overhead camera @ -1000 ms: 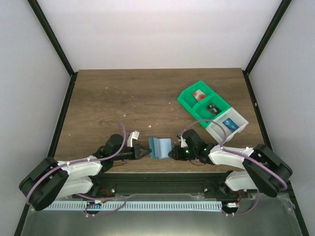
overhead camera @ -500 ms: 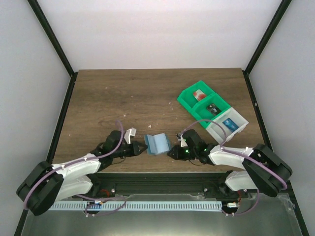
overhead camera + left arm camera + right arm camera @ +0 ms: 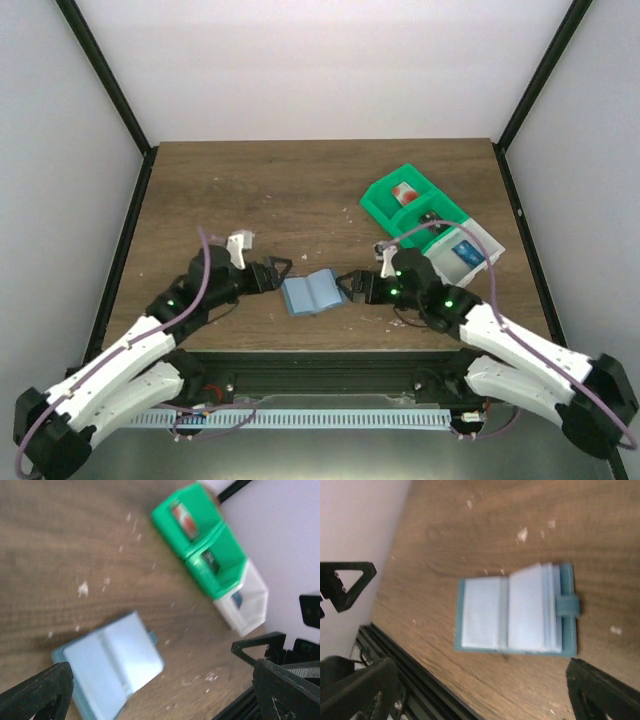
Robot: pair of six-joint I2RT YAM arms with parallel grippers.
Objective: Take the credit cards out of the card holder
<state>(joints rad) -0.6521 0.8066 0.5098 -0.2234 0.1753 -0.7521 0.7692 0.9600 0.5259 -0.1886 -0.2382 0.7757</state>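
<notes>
The light-blue card holder (image 3: 313, 293) lies open and flat on the wooden table near its front edge, pale sleeves up and its strap to one side. It fills the middle of the right wrist view (image 3: 515, 612) and sits lower left in the left wrist view (image 3: 110, 662). No credit cards can be seen in its sleeves. My left gripper (image 3: 279, 274) hovers just left of the holder, open and empty (image 3: 160, 700). Just right of it, my right gripper (image 3: 352, 288) is also open and empty (image 3: 482, 695). Neither touches the holder.
A row of joined bins, two green (image 3: 405, 205) and one white (image 3: 465, 252), stands at the back right, each with a small flat item inside. They also appear in the left wrist view (image 3: 205, 545). Pale crumbs dot the wood. The black table rail runs along the front.
Both grippers have opened, let go of the holder and drawn back from it. The holder, earlier already open between them, now lies spread flat on the table.
</notes>
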